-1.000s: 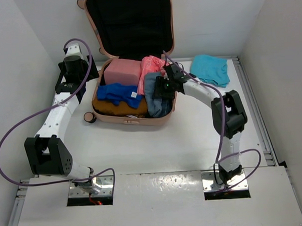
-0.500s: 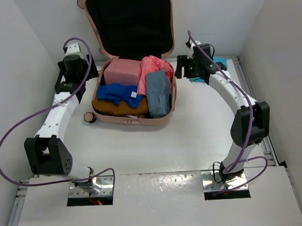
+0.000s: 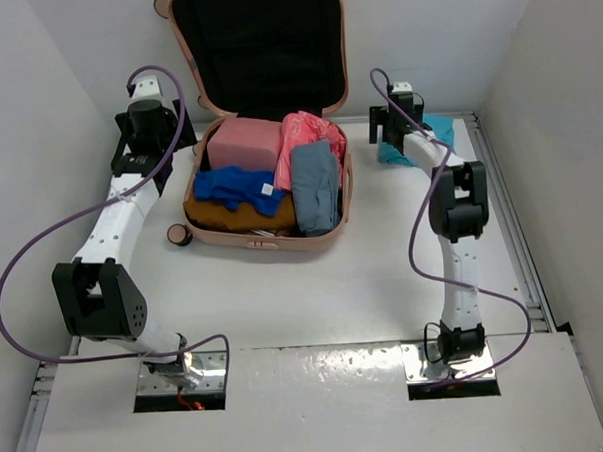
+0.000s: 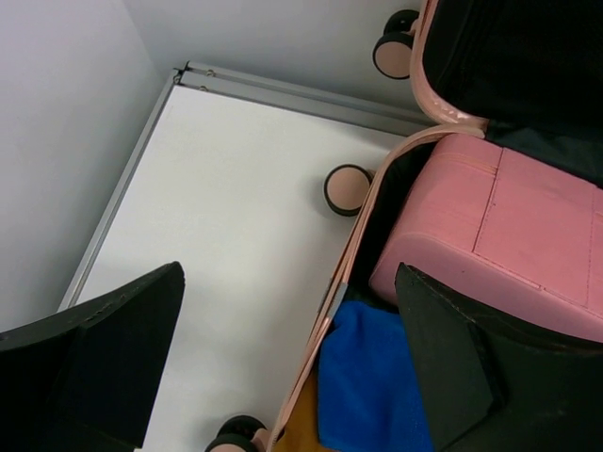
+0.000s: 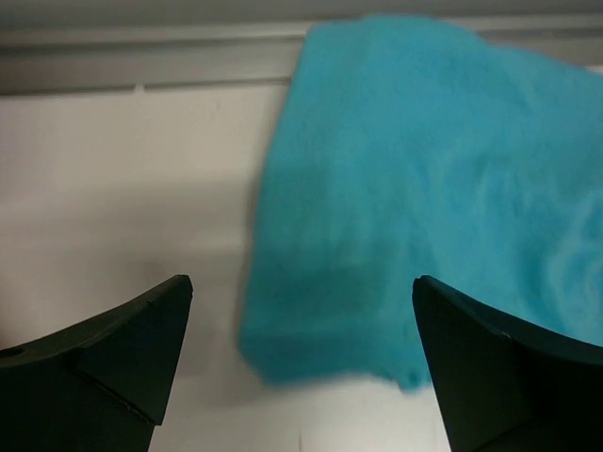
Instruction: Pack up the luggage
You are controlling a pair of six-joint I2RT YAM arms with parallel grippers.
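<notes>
At upper right of the overhead view, the right arm stretches toward the back wall, right fingers [image 5: 94, 367] spread wide over a teal cloth [image 5: 424, 188], well apart from the luggage [image 3: 282, 242] lying open at upper centre. The left fingers [image 4: 85, 358], also apart, hang beside its left rim.

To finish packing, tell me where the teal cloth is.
In the top view, the teal cloth lies far right on the table, outside the luggage, beneath the right gripper.
</notes>
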